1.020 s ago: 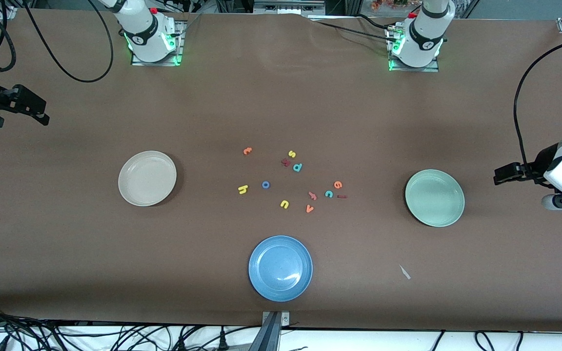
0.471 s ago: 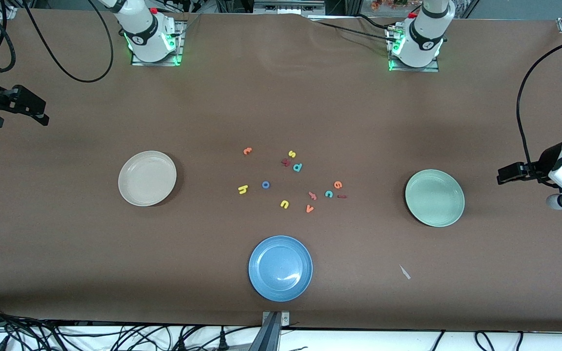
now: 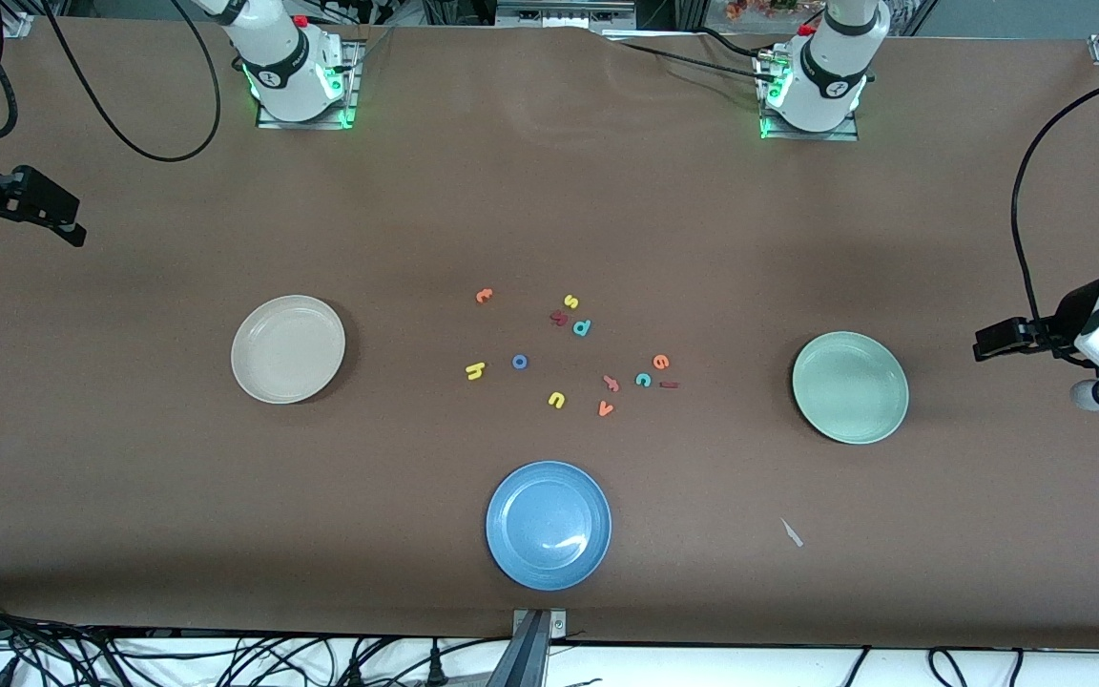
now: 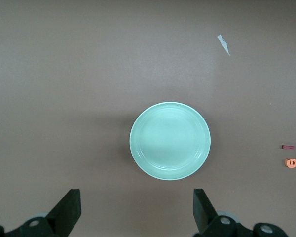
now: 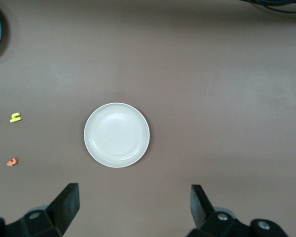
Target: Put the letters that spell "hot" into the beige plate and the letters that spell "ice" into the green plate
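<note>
Front view. Round cream-beige shallow plate [image 3: 288, 348] at 9 o'clock of the foam-letter scatter, empty. Round mint-green shallow plate [image 3: 850, 387] at 3 o'clock, empty. Round blue plate [image 3: 549, 525] at 6 o'clock.
Yellow foam h [image 3: 475, 370] just beside blue ring-shaped o [image 3: 519, 362]; orange t [image 3: 484, 295] at 11 o'clock of the o.
Orange e [image 3: 661, 362], teal c [image 3: 643, 380] and dark red bar i [image 3: 669, 385] bunched toward the green plate.
Right gripper [image 3: 68, 218] over the table's right-arm end, left gripper [image 3: 985, 342] over the left-arm end.

Left wrist view. Left gripper [image 4: 135, 212] spread wide, holding nothing, high over the green plate [image 4: 170, 140]. The e [image 4: 290, 162] and i [image 4: 287, 146] visible at the edge.

Right wrist view. Right gripper [image 5: 133, 207] spread wide, holding nothing, high over the beige plate [image 5: 117, 135]. The h [image 5: 15, 117] and t [image 5: 12, 161] well apart from the plate.
</note>
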Controlling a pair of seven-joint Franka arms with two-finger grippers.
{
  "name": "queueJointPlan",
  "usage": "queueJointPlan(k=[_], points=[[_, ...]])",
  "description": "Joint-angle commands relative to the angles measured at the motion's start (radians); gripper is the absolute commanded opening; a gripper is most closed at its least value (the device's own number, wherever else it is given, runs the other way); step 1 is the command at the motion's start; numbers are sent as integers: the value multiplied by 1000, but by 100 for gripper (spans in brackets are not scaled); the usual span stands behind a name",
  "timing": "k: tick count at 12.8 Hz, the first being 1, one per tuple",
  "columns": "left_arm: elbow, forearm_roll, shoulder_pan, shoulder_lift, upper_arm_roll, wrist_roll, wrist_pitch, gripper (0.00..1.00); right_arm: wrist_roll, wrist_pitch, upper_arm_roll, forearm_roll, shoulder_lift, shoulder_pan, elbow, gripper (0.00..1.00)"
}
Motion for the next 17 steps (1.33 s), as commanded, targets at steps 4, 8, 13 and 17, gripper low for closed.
queueJointPlan(k=[4,8,13,17], points=[[2,10,0,-4,2,6,-15,100,9,-20,1,-26,14,17,27,100],[1,13,0,-4,2,6,-15,100,10,-75,2,-21,12,18,32,100],[2,16,0,-4,2,6,-15,100,-4,-77,3,-18,14,18,32,100],[1,18,0,-4,2,6,-15,100,5,-75,-2,-15,32,15,32,100]])
